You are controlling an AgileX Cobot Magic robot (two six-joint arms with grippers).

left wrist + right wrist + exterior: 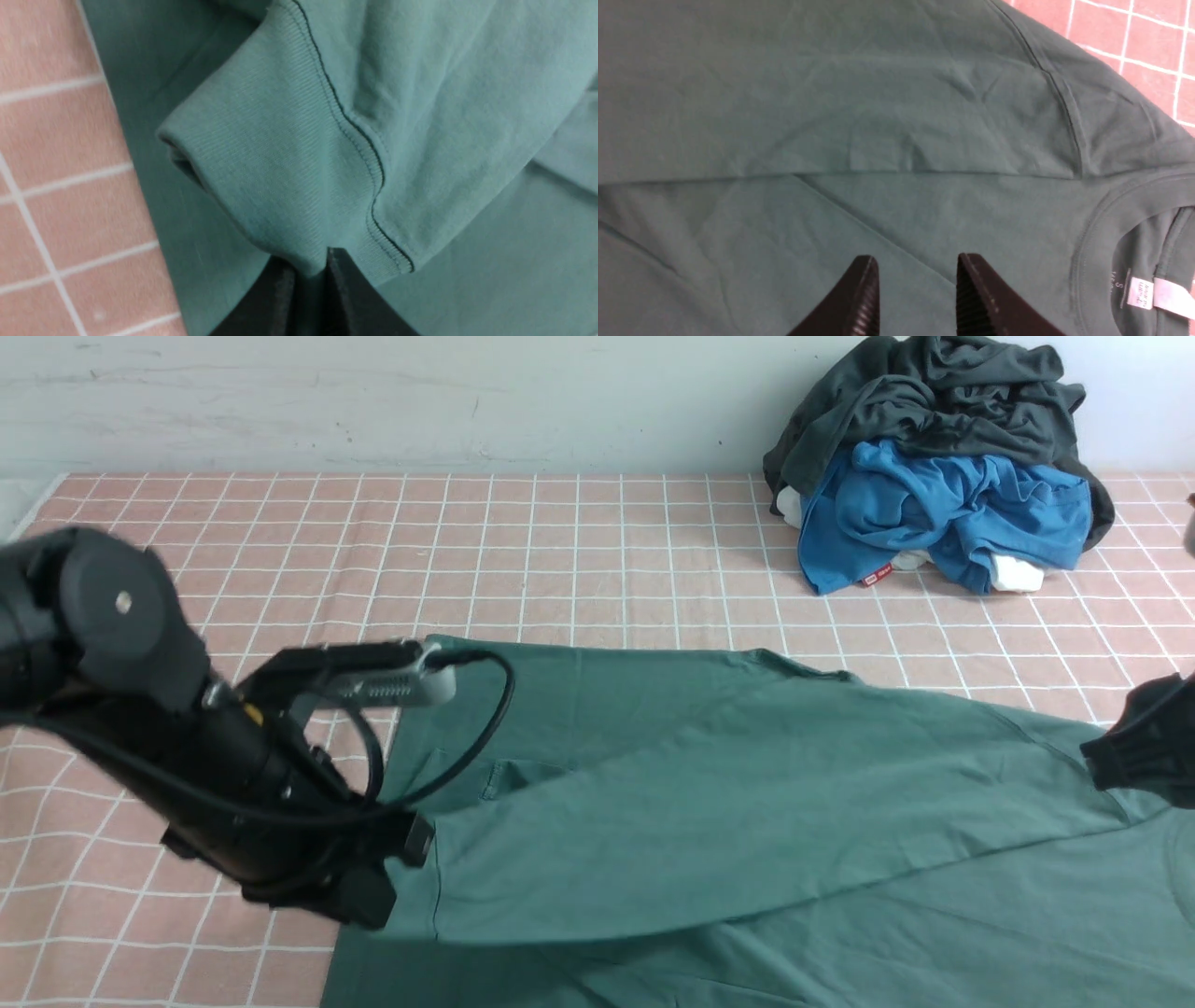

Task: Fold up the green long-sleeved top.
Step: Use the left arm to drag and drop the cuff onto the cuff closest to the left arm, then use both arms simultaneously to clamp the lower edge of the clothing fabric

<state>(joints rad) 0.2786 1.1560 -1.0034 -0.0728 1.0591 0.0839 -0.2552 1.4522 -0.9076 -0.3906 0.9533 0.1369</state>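
The green long-sleeved top lies spread over the near part of the pink checked surface, running in the front view from about 6 o'clock out to 3 o'clock, with one sleeve drawn across the body toward 8 o'clock. The left fingers are clamped on the ribbed cuff, but they pinch only its very edge, so the likeliest failure is the cuff slipping out if the arm pulls on; it would then drop short and leave the sleeve crooked. A pull that is too long or too low could instead drag the layer beneath and ruck the body out of its flat lie. The right fingers stand apart and hold nothing, poised above the cloth just beside the collar and its white label. If they come down and close there, they may gather two layers at once, or snag the collar rim, skewing the next fold. The blue garment and charcoal garment, heaped at 1 o'clock, sit well apart and look unlikely to interfere.
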